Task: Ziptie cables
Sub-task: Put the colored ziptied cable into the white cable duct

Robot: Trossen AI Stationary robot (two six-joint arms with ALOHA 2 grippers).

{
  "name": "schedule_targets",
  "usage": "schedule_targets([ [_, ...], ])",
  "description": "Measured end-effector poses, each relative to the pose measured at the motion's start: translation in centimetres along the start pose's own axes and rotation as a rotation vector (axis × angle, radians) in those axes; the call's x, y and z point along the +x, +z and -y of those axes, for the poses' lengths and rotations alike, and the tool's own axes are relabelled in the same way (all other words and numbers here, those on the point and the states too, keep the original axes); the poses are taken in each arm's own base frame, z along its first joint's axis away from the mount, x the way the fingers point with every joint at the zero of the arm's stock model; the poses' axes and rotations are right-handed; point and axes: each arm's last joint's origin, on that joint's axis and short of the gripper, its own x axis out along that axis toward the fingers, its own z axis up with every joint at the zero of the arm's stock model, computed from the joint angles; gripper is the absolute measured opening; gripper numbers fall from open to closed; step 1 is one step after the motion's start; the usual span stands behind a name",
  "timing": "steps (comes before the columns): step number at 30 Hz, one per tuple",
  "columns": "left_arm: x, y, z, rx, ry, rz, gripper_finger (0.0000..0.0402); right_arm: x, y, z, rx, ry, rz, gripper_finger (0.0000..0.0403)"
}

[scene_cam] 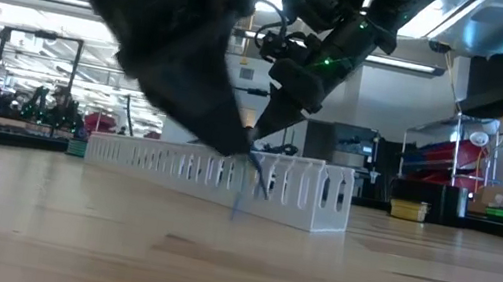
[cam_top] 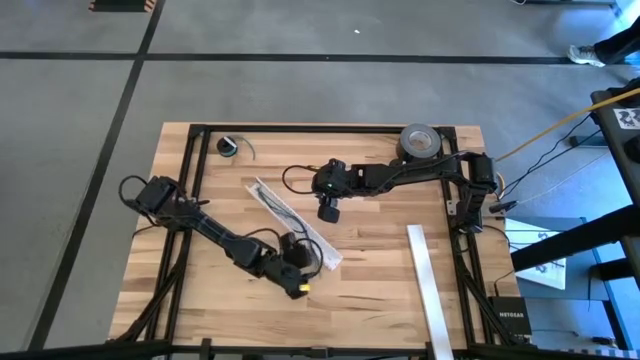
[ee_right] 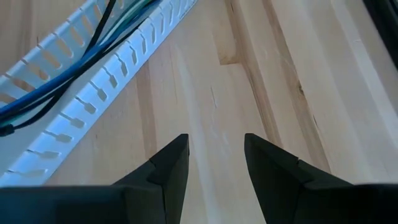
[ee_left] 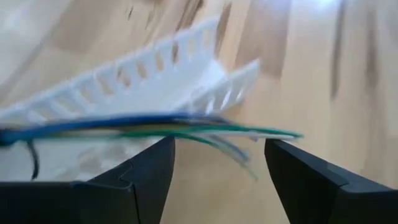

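The cables, thin blue, green and pale wires, lie along a white slotted strip, and their loose ends stick out past its near end. My left gripper hovers open at that end, a finger on either side, with the wires running between them and touching nothing. My right gripper stands open over bare wood, beside the strip's middle. No ziptie shows that I can tell.
A second white strip lies at the table's near right. A grey tape roll sits at the far right and a small coil at the far left. Bare wood stretches between the two strips.
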Motion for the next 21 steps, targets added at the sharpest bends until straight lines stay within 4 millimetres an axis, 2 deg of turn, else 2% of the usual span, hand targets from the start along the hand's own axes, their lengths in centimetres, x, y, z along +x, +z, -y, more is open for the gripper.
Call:
schedule_targets([
  [5,0.6,1.6,-0.7,-0.021,0.005,0.094,0.0235,0.0,0.0,0.0,0.000,0.000,0.000,0.0142],
  [10,1.6,2.6,-2.7,-0.026,0.057,0.098,0.0235,0.0,0.0,0.0,0.000,0.000,0.000,0.0142],
  [13,1.5,3.9,-3.2,-0.054,0.059,0.115,0.0235,0.0,0.0,0.0,0.000,0.000,-0.001,0.0142],
  [18,-1.2,6.4,-3.9,-0.034,0.065,0.100,0.0235,0.0,0.0,0.0,0.000,0.000,-0.002,0.0142],
  [21,-3.3,6.7,-4.3,0.004,0.082,0.046,0.0235,0.0,0.0,0.0,0.000,0.000,-0.001,0.0142],
])
